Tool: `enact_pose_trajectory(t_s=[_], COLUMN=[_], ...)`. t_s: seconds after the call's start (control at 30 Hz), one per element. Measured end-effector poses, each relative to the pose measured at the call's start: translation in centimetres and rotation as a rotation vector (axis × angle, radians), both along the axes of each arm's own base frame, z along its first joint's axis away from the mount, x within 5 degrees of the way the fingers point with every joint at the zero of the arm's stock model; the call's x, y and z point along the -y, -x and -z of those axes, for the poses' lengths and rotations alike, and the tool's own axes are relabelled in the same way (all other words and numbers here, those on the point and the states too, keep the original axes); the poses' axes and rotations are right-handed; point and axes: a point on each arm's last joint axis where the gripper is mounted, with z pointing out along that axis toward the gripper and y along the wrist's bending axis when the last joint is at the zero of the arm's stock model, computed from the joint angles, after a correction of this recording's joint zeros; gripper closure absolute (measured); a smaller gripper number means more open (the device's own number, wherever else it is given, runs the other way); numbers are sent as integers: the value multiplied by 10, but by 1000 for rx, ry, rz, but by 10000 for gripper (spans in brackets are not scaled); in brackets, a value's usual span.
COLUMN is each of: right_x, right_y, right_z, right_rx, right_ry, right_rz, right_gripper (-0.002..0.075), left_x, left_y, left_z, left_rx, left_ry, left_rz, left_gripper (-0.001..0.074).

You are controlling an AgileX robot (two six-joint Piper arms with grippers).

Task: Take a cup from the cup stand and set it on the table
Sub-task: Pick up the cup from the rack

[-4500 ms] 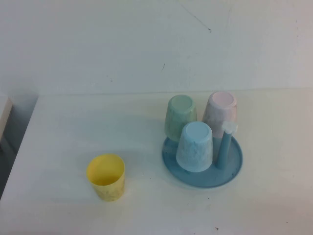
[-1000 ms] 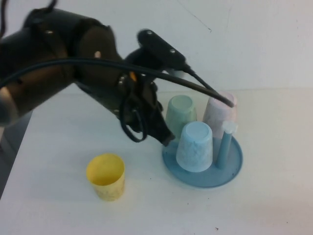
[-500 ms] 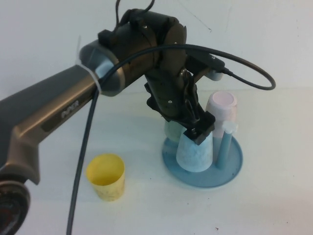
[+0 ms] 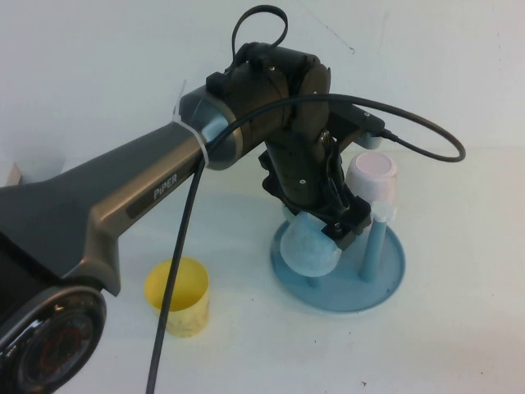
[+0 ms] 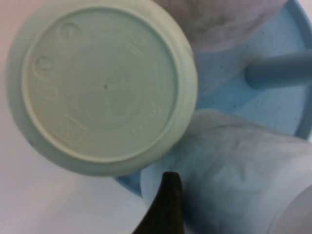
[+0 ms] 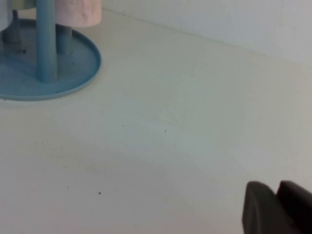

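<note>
My left gripper (image 4: 338,230) reaches over the cup stand (image 4: 385,283) and is open at the light blue speckled cup (image 4: 308,248). The cup is tilted on its peg (image 4: 314,283). In the left wrist view the cup (image 5: 234,165) fills the space beside one dark finger (image 5: 165,209). The stand's base (image 5: 229,102) shows behind it. My right gripper (image 6: 277,191) is shut and empty, low over the white table (image 6: 161,146), well away from the stand (image 6: 73,63). It is out of the high view.
A pink cup (image 4: 373,182) sits upside down on a back peg. A bare peg with a white knob (image 4: 379,217) stands beside it. The pale green cup (image 5: 105,85) sits upside down next to the blue cup. A yellow cup (image 4: 177,295) stands upright on the table (image 4: 459,345) at the front left.
My left arm came in from the left over the stand. Its gripper opened at the light blue cup, which has tipped on its peg. The other cups have not moved.
</note>
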Motion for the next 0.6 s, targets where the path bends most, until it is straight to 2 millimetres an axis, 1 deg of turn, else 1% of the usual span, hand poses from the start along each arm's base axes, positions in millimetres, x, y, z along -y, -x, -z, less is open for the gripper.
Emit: enact_pose_trajectory(t_s=[0.17, 0.3, 0.6], right_x=[0, 0, 0], right_y=[0, 0, 0], right_z=[0, 0, 0], right_rx=[0, 0, 0], right_ry=[0, 0, 0], right_rz=[0, 0, 0], right_gripper=[664, 664, 664], left_x=[1, -1, -3], left_y=[-1, -2, -2], left_z=[-1, 0, -1], left_rx=[13, 22, 19], left_ry=[12, -11, -28], left_rz=[-8, -6, -3], left_gripper=[90, 153, 153])
